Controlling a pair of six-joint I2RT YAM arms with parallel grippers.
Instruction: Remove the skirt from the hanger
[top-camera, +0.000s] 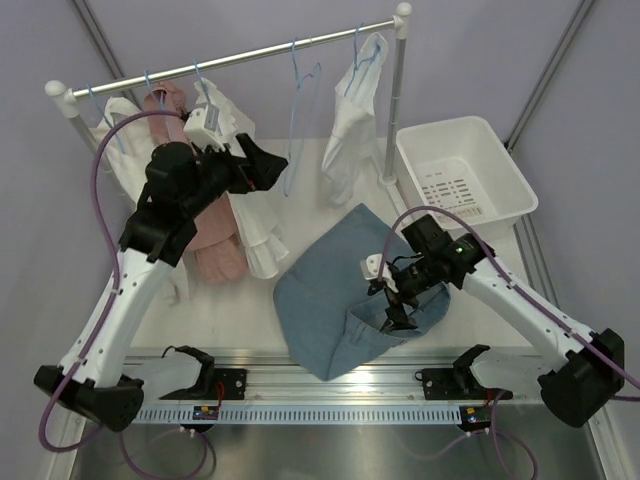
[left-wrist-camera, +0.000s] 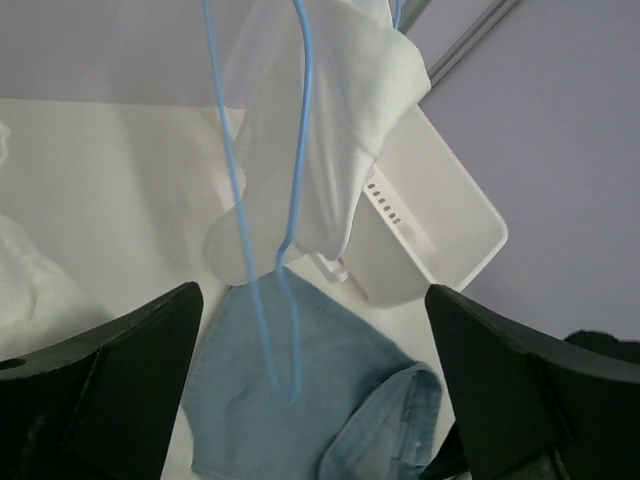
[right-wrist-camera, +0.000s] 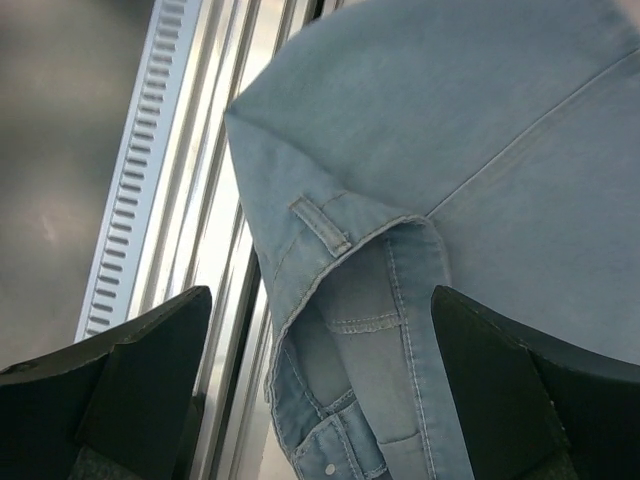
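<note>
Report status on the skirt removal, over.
Left gripper open by bare blue hanger. Right gripper open above waistband. Denim skirt off hanger, lying on table. Nothing in the way.

Bright even light, soft shadows, sharp

The light-blue denim skirt lies flat and rumpled, off the hanger. Its waistband, with a belt loop, gapes open just below and between the spread fingers of the right gripper. The thin blue wire hanger hangs bare ahead of the left gripper, between its wide-apart fingers.
</note>
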